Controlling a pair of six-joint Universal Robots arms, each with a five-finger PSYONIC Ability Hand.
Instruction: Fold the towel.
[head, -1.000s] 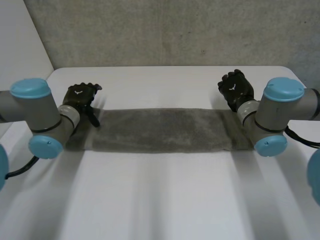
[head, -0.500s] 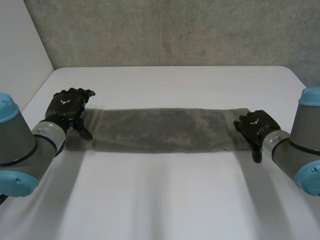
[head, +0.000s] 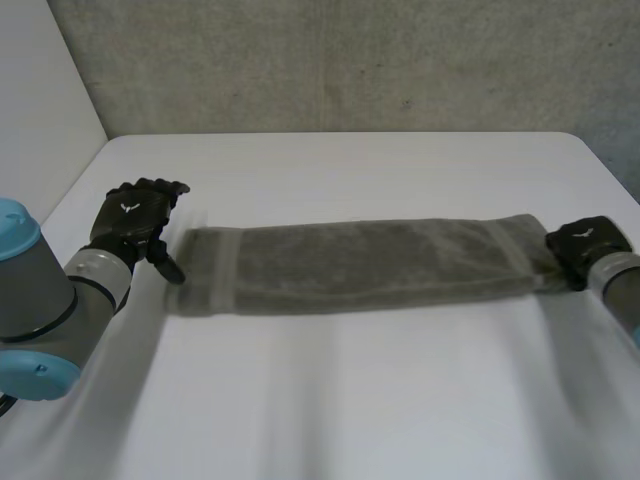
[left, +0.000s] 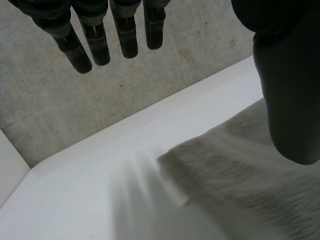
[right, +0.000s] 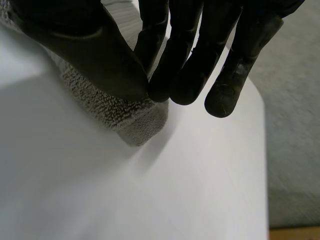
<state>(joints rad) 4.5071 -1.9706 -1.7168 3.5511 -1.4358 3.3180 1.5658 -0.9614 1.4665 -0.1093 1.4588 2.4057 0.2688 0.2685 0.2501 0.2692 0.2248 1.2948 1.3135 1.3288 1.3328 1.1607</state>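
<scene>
We see the white bench (head: 350, 400) carrying the grey towel (head: 360, 265). The towel lies as one long folded strip across the middle of the bench, flat on the surface. The left arm (head: 40, 300) enters at the near left side. The left hand (head: 135, 215) sits just beside the towel's left end. In its wrist view we read its fingers (left: 95, 40) as straight and held apart from the thumb, with nothing in them. The right hand (head: 588, 245) is at the towel's right end. Its fingers (right: 185, 60) and thumb are closed together, pinching the corner of the cloth.
</scene>
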